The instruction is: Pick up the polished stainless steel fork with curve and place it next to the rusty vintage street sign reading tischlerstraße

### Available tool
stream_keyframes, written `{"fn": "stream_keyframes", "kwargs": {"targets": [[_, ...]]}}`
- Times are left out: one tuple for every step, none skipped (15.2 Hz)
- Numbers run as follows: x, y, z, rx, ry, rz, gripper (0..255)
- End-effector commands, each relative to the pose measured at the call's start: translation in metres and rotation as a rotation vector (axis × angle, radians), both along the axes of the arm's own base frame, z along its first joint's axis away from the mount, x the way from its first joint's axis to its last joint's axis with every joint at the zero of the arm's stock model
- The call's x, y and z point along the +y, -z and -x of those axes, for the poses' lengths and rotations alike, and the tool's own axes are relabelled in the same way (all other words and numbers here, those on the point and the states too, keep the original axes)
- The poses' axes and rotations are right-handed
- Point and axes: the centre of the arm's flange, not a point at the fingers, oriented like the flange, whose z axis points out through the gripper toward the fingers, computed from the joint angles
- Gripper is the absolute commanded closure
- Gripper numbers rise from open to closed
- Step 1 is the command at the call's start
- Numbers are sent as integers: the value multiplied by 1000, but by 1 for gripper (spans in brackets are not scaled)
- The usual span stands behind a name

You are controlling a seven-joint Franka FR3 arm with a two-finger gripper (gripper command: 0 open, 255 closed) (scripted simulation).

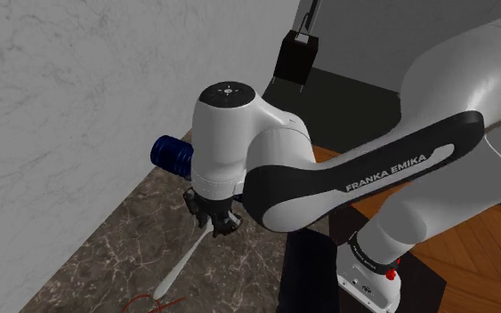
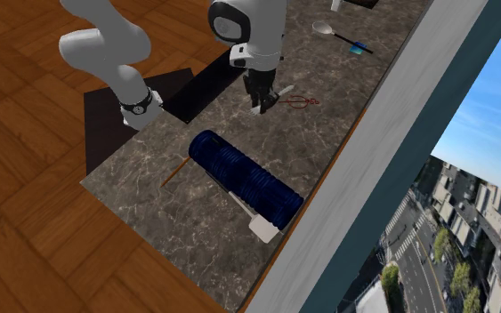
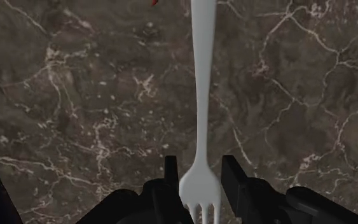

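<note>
A pale grey fork (image 3: 202,95) lies along the dark marble counter (image 3: 75,127), its tines toward my hand and its long handle pointing away. My black gripper (image 3: 200,173) clasps the fork's head between its two fingers (image 3: 171,173). In the shoulder view the fork (image 1: 181,262) slants down from the gripper (image 1: 214,222) toward that view's lower left. In the second exterior view the gripper (image 2: 259,104) stands over the counter with the fork (image 2: 280,92) reaching to its right. I cannot make out a lettered street sign.
A dark blue ribbed cylinder (image 2: 244,178) lies near the wall, with a white flat utensil (image 2: 259,227) and a thin brown stick (image 2: 173,171) by it. A red wire shape (image 2: 300,100) lies past the fork's handle. A white spoon (image 2: 324,28) lies farther off.
</note>
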Motion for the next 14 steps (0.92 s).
{"fn": "stream_keyframes", "kwargs": {"targets": [[-11, -2, 24, 0, 5, -8, 255], [-15, -2, 37, 0, 5, -8, 255], [-18, -2, 46, 0, 5, -8, 255], [-18, 3, 46, 0, 5, -8, 255], [-18, 8, 46, 0, 5, -8, 255], [-18, 14, 46, 0, 5, -8, 255], [-18, 19, 46, 0, 5, -8, 255], [-18, 24, 46, 0, 5, -8, 255], [-18, 30, 46, 0, 5, -8, 255], [-18, 35, 46, 0, 5, -8, 255], [-18, 40, 46, 0, 5, -8, 255], [-18, 45, 46, 0, 5, -8, 255], [-18, 51, 46, 0, 5, -8, 255], [-18, 56, 46, 0, 5, -8, 255]]}}
